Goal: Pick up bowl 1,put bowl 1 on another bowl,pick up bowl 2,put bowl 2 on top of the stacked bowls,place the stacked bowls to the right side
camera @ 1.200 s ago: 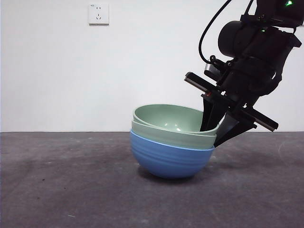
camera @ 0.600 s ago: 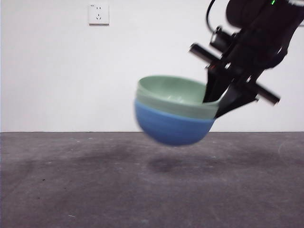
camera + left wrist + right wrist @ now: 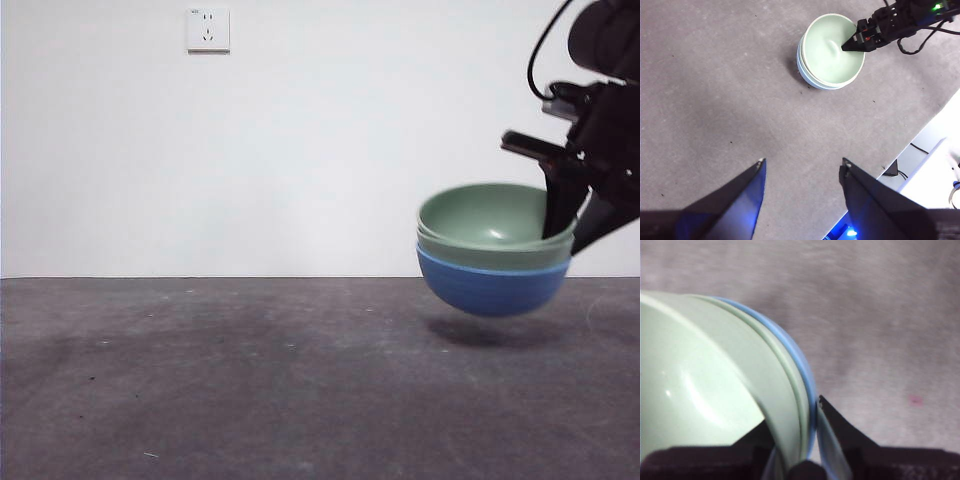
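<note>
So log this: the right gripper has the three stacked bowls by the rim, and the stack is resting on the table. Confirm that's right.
Not quite. The right gripper is shut on the rim of the stacked bowls, but the stack is not resting on the table. The front view shows it held clear of the surface, with its shadow on the table below. The left gripper waits open, apart from the stack.

Open table (image 3: 220, 380) across the left and centre; the stacked bowls (image 3: 493, 250), held aloft by the right gripper (image 3: 572, 235), occupy the right side, with bare surface beneath them
</note>
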Tool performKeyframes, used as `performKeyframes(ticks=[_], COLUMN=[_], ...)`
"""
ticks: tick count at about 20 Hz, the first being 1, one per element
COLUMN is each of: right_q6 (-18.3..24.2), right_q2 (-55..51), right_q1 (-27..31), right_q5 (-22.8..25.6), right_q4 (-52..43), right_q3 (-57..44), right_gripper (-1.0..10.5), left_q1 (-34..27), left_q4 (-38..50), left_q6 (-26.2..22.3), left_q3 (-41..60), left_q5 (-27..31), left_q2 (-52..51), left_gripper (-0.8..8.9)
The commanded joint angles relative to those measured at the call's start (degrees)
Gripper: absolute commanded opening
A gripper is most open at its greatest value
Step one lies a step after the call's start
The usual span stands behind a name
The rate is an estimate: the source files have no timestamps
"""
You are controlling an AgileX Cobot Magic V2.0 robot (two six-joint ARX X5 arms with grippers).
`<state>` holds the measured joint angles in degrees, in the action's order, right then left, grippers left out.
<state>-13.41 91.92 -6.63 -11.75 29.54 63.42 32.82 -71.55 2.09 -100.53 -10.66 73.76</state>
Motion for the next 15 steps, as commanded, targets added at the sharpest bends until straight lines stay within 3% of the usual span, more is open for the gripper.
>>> performKeyframes(ticks=[1,9,15], right_q6=[1.03,1.49,1.46], right_q2=[2.16,6.58,6.56], right_q1=[0.42,0.68,0.68], right_q5=[0.13,0.09,-0.35], right_q4=[-0.79,-0.55,-0.52], right_q3=[0.31,0.31,0.31], right_gripper=[-0.1,0.0,2.3], left_q1=[0.22,0.22,0.22], left_q4=[-0.15,-0.79,-1.42], left_q6=[-0.63,-0.61,-0.63], left_q3=[-0.04,-0.04,-0.04], left_q5=[0.09,0.09,0.09], left_q2=[-0.04,-0.04,-0.04], left_gripper=[2.52,2.52,2.52])
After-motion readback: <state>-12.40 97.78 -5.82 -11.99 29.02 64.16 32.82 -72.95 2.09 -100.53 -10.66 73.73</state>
